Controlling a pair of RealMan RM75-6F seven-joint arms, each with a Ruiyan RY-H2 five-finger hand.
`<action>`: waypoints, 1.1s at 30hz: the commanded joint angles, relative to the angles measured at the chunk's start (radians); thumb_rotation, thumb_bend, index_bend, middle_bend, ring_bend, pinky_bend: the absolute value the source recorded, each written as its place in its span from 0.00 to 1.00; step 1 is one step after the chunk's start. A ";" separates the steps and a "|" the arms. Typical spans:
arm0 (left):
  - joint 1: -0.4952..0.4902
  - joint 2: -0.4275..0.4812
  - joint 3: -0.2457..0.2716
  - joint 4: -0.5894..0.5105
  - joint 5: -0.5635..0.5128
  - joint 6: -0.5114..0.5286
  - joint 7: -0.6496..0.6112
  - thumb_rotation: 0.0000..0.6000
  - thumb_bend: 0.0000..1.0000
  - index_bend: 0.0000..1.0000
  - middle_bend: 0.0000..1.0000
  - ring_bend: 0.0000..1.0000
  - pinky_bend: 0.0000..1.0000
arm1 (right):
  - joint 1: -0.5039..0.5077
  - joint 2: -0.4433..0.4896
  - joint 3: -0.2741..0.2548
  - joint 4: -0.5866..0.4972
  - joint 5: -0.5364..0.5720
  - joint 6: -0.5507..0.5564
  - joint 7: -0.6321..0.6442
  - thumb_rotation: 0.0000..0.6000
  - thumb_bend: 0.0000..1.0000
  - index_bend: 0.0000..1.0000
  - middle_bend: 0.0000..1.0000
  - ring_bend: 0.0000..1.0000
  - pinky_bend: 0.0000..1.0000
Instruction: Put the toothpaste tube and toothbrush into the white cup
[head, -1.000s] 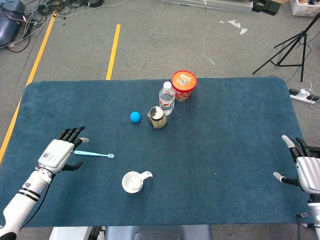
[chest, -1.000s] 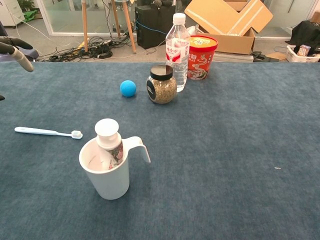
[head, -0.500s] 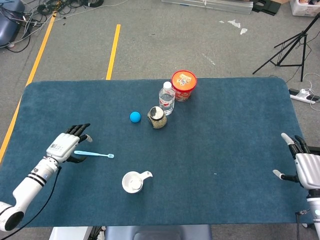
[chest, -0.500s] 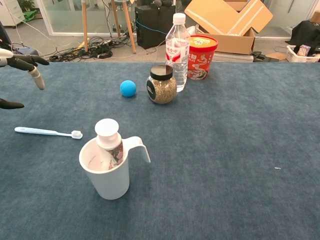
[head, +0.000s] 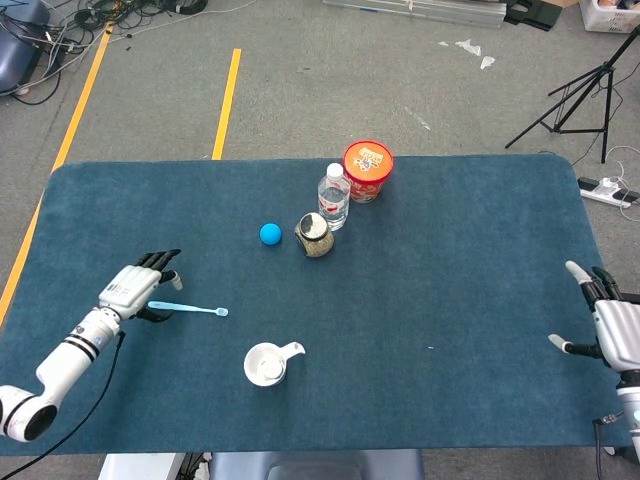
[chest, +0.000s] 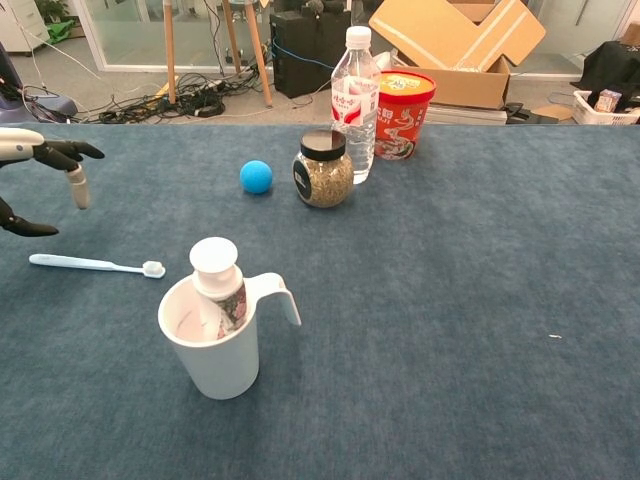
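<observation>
A white cup (chest: 215, 345) (head: 266, 364) with a handle stands near the table's front. The toothpaste tube (chest: 217, 280) stands inside it, white cap up. A light blue toothbrush (chest: 95, 264) (head: 187, 309) lies flat on the blue cloth to the cup's left. My left hand (head: 137, 288) (chest: 40, 170) hovers over the handle end of the toothbrush, fingers spread, holding nothing. My right hand (head: 612, 325) is far off at the table's right edge, fingers apart and empty.
At the table's back stand a blue ball (chest: 256, 177), a lidded glass jar (chest: 323, 168), a clear water bottle (chest: 354, 91) and a red noodle cup (chest: 403, 114). Blue cloth covers the whole table (head: 460, 260).
My left hand has moved down and closer to the toothbrush's handle end, fingers pointing lower. The toothbrush, cup and right hand stay in place.
</observation>
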 joint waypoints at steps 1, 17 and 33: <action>0.001 -0.005 0.003 0.013 -0.002 -0.009 -0.007 1.00 0.25 0.39 0.00 0.00 0.07 | 0.000 -0.001 -0.001 -0.001 -0.003 0.002 0.000 1.00 0.00 0.05 0.19 0.08 0.62; 0.000 -0.113 0.008 0.157 0.007 -0.029 -0.036 1.00 0.25 0.36 0.00 0.00 0.07 | -0.004 0.001 -0.004 -0.001 -0.007 0.011 0.005 1.00 0.00 0.05 0.19 0.08 0.62; 0.008 -0.200 0.004 0.261 -0.002 -0.051 -0.088 1.00 0.25 0.43 0.00 0.00 0.07 | -0.004 0.003 -0.005 0.001 -0.008 0.010 0.011 1.00 0.00 0.05 0.19 0.08 0.62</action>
